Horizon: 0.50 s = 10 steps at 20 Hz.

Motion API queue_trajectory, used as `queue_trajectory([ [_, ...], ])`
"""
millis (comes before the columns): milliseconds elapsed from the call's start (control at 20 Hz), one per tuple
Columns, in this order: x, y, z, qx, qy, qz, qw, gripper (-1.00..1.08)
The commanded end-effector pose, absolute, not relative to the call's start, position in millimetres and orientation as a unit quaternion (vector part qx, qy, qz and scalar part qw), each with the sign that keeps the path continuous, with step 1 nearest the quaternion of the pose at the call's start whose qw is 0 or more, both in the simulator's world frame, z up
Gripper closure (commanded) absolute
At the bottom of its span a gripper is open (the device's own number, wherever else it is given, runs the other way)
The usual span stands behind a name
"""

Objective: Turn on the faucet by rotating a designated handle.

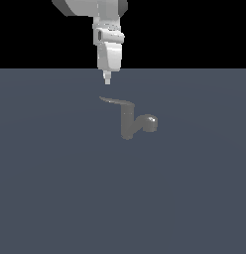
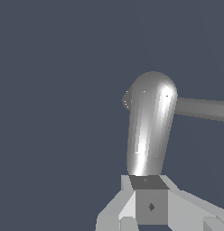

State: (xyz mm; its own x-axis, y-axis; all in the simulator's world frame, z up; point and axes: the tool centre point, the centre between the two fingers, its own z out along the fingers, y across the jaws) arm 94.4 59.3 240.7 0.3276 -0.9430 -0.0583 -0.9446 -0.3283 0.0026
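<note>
— Grey metal is all that is standing on the slate-blue surface (image 1: 55, 198): the faucet (image 1: 128, 125) is sitting near the middle of the exterior view, its upright body carrying a short stubby spout (image 1: 147, 122) that is pointing toward the exterior view's right and ending in a shiny rounded tip.

— And the handle?

— The handle (image 1: 115, 101) is projecting from the top of the body toward the exterior view's left, thin, flat, slightly curved and tapering to a point.

— Where is the arm hanging?

— The white arm (image 1: 109, 47) is coming down from the top of the exterior view, and the hand (image 1: 107, 79) is hovering just above the handle's pointed end, apart from it, with a gap showing between them.

— Is the hand clenched or released?

— Its fingers are showing as one narrow tip in the exterior view, so they are looking pressed together with nothing between them. The wrist view is showing only the pale blocks of the hand (image 2: 150, 205) at the picture's edge, so it is not settling the matter.

— What else is the wrist view giving?

— The faucet (image 2: 150, 131) is filling the middle of it as a glossy rounded cylinder with bright highlights, and a flat grey bar (image 2: 202, 109), which part I cannot tell, is running off sideways from its domed end.
</note>
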Motion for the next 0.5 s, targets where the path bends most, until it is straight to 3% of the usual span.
queue_trajectory([
  [0, 105.1, 62.7, 222.8, -0.798, 0.602, 0.019, 0.012, 1.08],
  [450, 125.6, 70.8, 180.8, -0.762, 0.647, 0.003, 0.002, 1.08],
])
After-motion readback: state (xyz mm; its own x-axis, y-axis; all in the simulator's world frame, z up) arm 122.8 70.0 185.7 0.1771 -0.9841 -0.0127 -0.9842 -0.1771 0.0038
